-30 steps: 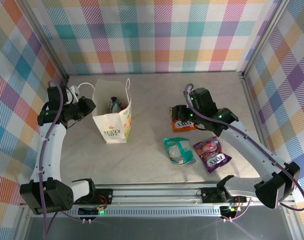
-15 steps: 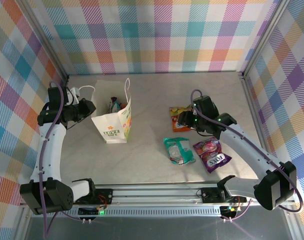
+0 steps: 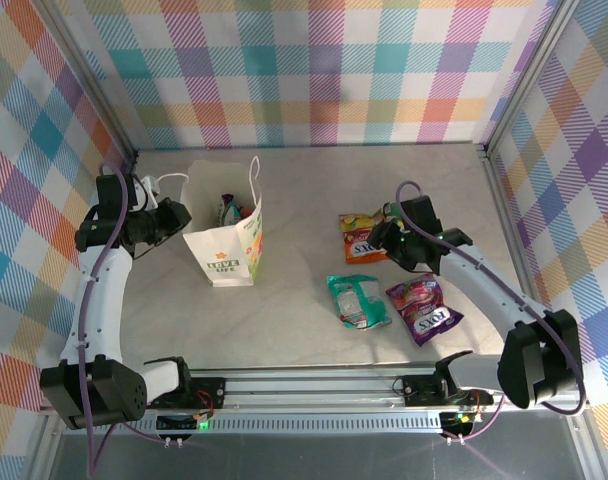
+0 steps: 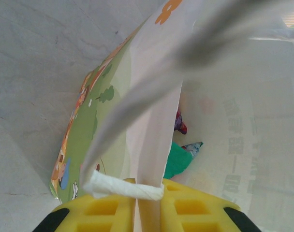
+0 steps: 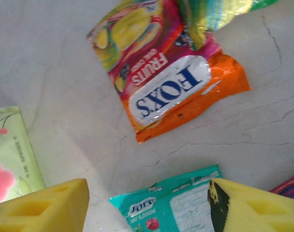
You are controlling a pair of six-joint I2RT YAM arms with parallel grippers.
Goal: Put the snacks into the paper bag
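The white paper bag (image 3: 224, 245) stands open at the left of the table, with packets (image 3: 230, 210) inside it. My left gripper (image 3: 174, 215) is shut on the bag's left wall; in the left wrist view its yellow fingers (image 4: 113, 212) pinch the paper beside a white cord handle (image 4: 125, 189), and a green packet (image 4: 178, 162) lies inside. Four snacks lie on the table: an orange Fox's packet (image 3: 362, 238), a teal one, a purple one and a green one. My right gripper (image 3: 392, 240) hangs open and empty above the table, with the orange packet (image 5: 171, 82) ahead and the teal packet (image 5: 171, 212) between its fingers.
Checked walls close in the table on the back and both sides. A metal rail (image 3: 314, 385) runs along the near edge. Bare tabletop (image 3: 304, 200) lies between the bag and the loose packets.
My right gripper has come down toward the table and its jaws have spread wider. The left gripper and the bag have stayed put.
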